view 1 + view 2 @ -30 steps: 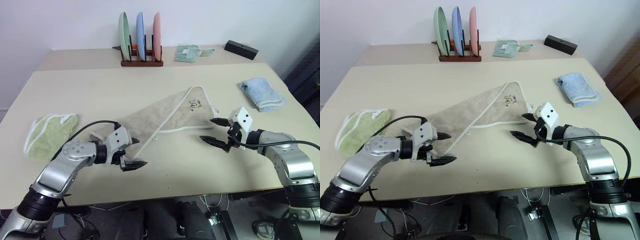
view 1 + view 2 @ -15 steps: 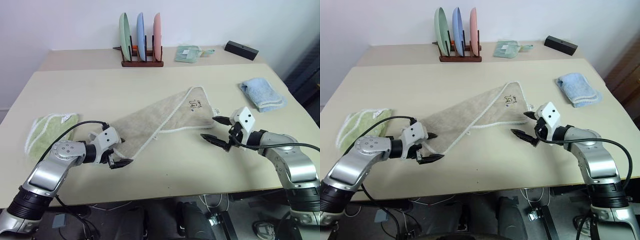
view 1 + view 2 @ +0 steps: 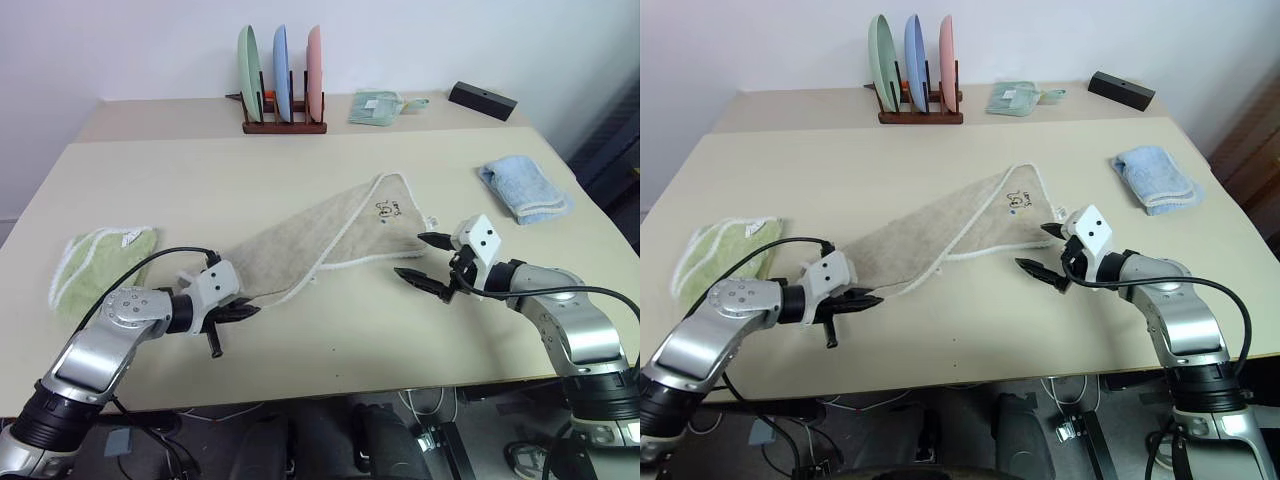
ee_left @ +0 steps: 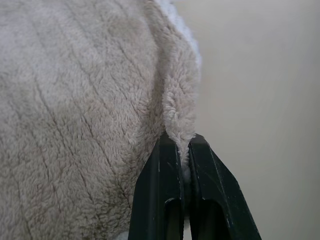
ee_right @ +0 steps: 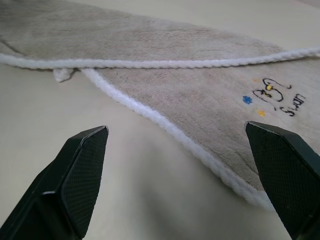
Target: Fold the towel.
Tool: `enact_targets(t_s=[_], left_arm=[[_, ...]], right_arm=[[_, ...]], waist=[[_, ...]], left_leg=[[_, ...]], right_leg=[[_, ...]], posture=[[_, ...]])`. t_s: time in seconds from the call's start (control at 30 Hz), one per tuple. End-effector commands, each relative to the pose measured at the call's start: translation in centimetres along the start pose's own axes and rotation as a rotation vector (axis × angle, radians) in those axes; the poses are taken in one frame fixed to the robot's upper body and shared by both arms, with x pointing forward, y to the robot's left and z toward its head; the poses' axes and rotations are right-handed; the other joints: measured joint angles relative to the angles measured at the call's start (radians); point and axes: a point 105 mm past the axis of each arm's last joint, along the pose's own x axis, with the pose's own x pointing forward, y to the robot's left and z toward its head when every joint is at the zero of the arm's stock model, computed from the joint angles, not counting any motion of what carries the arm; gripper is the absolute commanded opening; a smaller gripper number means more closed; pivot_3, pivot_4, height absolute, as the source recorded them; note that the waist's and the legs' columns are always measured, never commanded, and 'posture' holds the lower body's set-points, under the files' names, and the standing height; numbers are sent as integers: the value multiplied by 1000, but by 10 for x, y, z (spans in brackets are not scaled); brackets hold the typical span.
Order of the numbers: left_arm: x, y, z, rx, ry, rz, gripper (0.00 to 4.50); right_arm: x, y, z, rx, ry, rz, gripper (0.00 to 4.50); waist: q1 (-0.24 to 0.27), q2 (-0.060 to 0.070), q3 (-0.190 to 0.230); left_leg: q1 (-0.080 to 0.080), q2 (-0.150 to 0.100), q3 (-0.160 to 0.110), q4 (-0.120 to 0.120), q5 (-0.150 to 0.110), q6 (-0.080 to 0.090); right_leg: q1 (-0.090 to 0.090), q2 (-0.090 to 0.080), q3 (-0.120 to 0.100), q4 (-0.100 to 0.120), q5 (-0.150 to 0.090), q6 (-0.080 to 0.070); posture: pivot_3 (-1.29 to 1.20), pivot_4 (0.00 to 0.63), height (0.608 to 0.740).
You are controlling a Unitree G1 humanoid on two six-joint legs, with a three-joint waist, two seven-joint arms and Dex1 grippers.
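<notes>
The towel (image 3: 330,235) is the big beige one with white edging, lying across the middle of the table (image 3: 300,160), folded over on itself so it runs diagonally from the near-left up to the far-right. There's a little dark embroidered mark near its far-right corner.

Going left to right: over on the left edge sits a green towel (image 3: 95,268), crumpled, well apart from the beige one. Just right of that is the left gripper (image 3: 243,313), down low at the near-left corner of the beige towel. Its two black fingers (image 4: 160,200) are pinched tight together with a ridge of the fluffy cloth squeezed up between them, so it's got hold of that corner.

At the back of the table there's a wooden rack (image 3: 284,122) holding three plates on edge: green, blue, pink. Right of it lies a small pale-green dustpan (image 3: 377,106), then a black box (image 3: 482,99) further right.

The right gripper (image 3: 423,258) hovers just off the towel's right-hand edge, near the embroidered corner, fingers spread wide with nothing between them. From its wrist view you can see the white edging and the mark beyond the two tips.

Far right, a folded light blue towel (image 3: 524,188) sits on its own.
</notes>
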Motion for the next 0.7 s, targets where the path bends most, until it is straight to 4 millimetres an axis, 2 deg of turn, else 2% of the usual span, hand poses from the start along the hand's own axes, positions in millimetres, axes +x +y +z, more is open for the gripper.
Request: enact_targets(t_s=[0.03, 0.2, 0.3, 0.43, 0.63, 0.7], left_arm=[[-19, -22, -7, 13, 59, -145, 66], [-48, -39, -28, 39, 183, -267, 66], [-61, -35, -38, 45, 227, -258, 66], [-64, -33, -41, 35, 230, -258, 66], [-64, -33, -42, 35, 229, -260, 66], [-61, -32, -41, 26, 197, -213, 66]], right_arm=[[-2, -6, 14, -139, 4, -9, 4500], [9, -28, 26, -337, 34, -80, 4500], [26, -50, 30, -567, 104, -136, 4500], [38, -65, 28, -718, 138, -154, 4500], [41, -70, 27, -752, 125, -150, 4500], [58, -79, 33, -961, 157, -163, 4500]], waist=[[-3, 1, 0], [-5, 2, 1], [-5, 3, 2], [1, 3, 2], [-3, 3, 2], [-9, 5, 3]], left_leg=[[0, 0, 0, 0, 0, 0], [0, 1, 1, 0, 0, 0], [0, 1, 2, 0, 0, 0], [-1, 1, 2, 0, 0, 0], [-1, 0, 4, 0, 0, 0], [0, 0, 5, 0, 0, 0]], right_leg=[[0, 0, 0, 0, 0, 0], [-1, 1, 0, 0, 0, -1], [-1, 1, 0, 0, -1, -1], [-2, 4, -1, 0, -1, -1], [-2, 4, 0, 0, -1, -1], [-1, 4, 0, 0, -1, -1]], posture=[[0, 150, 740], [0, 150, 740], [0, 150, 740], [0, 150, 740], [0, 150, 740], [0, 150, 740]])
